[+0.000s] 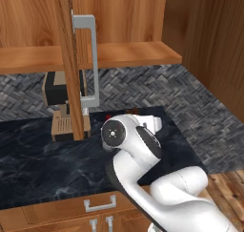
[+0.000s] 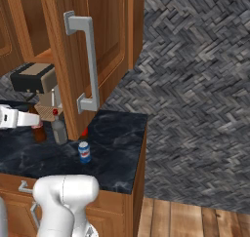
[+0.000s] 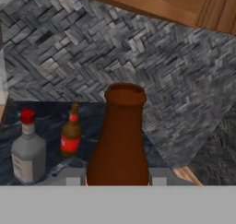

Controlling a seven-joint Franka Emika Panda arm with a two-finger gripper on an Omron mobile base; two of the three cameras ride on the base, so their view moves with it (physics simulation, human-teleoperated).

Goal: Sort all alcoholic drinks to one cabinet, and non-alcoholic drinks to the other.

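Observation:
In the hand view a brown beer bottle (image 3: 119, 140) stands upright between my gripper's (image 3: 117, 178) fingers (image 3: 159, 176), and the gripper is shut on its body. To its left on the dark counter stand a greyish liquor bottle with a red cap (image 3: 28, 154) and a small brown beer bottle with a red label (image 3: 70, 136). From the right base view my gripper (image 2: 39, 124) reaches in from the left over the beer bottle (image 2: 38, 132), with the liquor bottle (image 2: 59, 129) just right of it. A blue soda can (image 2: 84, 152) stands nearer the counter's front.
An open wooden cabinet door (image 2: 105, 41) with a grey handle (image 2: 88, 60) hangs over the counter (image 2: 117, 143), close to the bottles. A coffee machine (image 1: 62, 100) sits at the back. The counter ends at the right above the wooden floor (image 2: 195, 85).

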